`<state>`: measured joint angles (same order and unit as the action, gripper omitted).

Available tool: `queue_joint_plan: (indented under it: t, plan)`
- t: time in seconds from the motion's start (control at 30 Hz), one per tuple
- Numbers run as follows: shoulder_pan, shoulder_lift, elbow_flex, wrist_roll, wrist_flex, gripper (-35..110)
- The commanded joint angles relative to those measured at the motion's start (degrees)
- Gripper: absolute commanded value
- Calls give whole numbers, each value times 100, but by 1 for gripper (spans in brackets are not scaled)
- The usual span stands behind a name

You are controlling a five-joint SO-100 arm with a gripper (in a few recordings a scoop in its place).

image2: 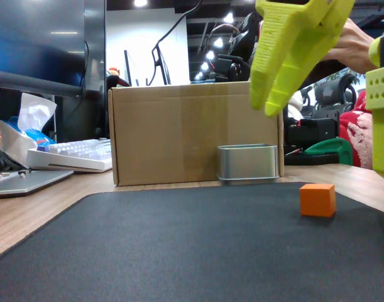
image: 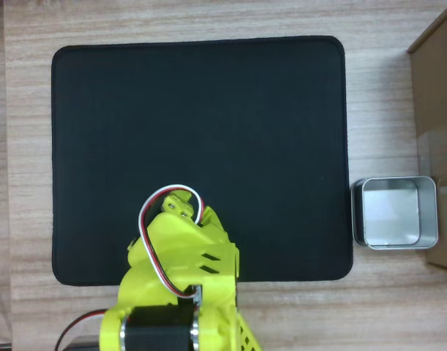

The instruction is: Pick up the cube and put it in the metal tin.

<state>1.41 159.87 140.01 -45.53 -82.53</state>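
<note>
Cube first: the small plain orange cube point(image2: 317, 200) sits flat on the black rectangular mat point(image2: 179, 245) in the fixed view, toward the right side of the mat, with nothing touching it. Its faces are smooth, of one even colour, with sharp edges, and it is much smaller than the tin. The front face is darker than the narrow top.

The shiny silver square metal tin point(image: 394, 213) stands on the light wooden surface point(image: 208, 22) just beside the right edge of the mat, near the lower right corner of the mat in the overhead view. Its walls are low, its corners are rounded, and its inside looks bare. In the fixed view the tin point(image2: 247, 163) stands in front of a brown cardboard box point(image2: 192, 132), well apart from the cube.

The yellow-green claw point(image2: 273, 94) hangs in the air above the mat, higher than the cube and to its left in the fixed view; its two fingers point down with only a small gap between them and hold nothing. The yellow-green arm point(image: 183, 270) comes in over the bottom edge of the mat in the overhead view.
</note>
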Motion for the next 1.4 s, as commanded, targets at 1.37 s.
queue_joint_plan:
  t: [1.37]
  plan:
    - [-1160, -3331, 396, -3551, 193, 27]
